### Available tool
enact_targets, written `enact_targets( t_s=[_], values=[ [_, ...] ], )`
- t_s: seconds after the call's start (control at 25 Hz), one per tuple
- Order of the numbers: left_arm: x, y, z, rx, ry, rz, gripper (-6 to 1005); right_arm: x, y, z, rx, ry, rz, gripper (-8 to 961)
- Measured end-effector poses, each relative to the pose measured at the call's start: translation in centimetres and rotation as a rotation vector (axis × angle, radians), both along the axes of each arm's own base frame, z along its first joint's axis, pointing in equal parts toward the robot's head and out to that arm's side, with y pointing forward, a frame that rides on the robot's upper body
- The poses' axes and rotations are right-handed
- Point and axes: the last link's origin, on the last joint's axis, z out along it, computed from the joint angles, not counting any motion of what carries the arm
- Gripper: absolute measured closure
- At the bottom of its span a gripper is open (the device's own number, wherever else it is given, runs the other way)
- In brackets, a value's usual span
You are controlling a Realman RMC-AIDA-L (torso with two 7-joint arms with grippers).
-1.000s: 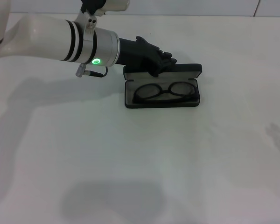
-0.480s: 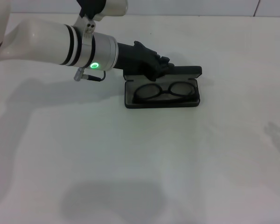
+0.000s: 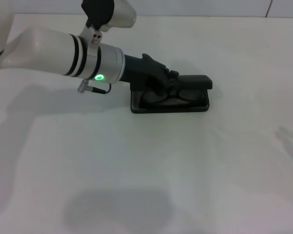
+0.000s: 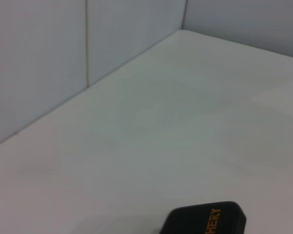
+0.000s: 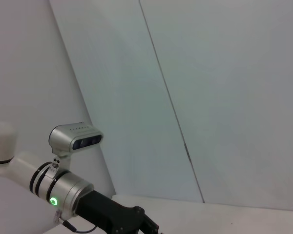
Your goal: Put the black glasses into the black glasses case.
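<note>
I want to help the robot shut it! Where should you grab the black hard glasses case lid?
Probably the long free edge of the half-lowered lid of the black hard glasses case, from the far side, pushing down toward the black-framed glasses. The left gripper is there.

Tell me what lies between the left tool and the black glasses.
The half-lowered lid of the case. In the head view, the left tool reaches over the black glasses case, right above the black glasses lying inside it.

White tabletop (image 3: 185, 165), pale grey panelled walls (image 5: 224, 87) behind — thin vertical seams, soft shadows
</note>
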Motion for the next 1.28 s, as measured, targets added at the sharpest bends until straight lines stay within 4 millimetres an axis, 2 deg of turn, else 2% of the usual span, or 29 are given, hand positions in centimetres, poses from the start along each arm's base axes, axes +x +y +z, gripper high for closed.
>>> enact_targets(
  t_s=[0.48, 0.68, 0.8, 0.96, 1.04, 1.16, 1.28],
  values=[
    [-0.3, -1.3, -0.9, -0.072, 0.017, -0.012, 820, -0.2, 0.2, 0.0, -0.002, 0.001, 0.008, 780],
    [0.1, -1.4, -0.5, -0.064, -0.013, -0.028, 819, -0.2, 0.1, -0.1, -0.006, 0.0, 0.013, 775],
    [0.9, -1.8, 0.6, -0.069, -0.081, -0.053, 819, -0.5, -0.2, -0.1, -0.011, 0.001, 0.043, 771],
    [3.1, -3.2, 4.1, -0.073, -0.252, -0.135, 819, -0.8, -0.6, 0.2, -0.014, 0.006, 0.077, 767],
    [3.6, -3.7, 5.5, -0.064, -0.303, -0.153, 819, -1.0, -0.6, 0.2, -0.016, 0.006, 0.086, 765],
    [2.7, -4.0, 5.9, -0.055, -0.305, -0.126, 819, -1.1, -0.3, 0.2, -0.011, 0.0, 0.099, 762],
    [0.7, -3.7, 4.4, -0.038, -0.24, -0.08, 818, -1.5, 0.2, 0.0, -0.015, 0.005, 0.115, 759]
  ],
)
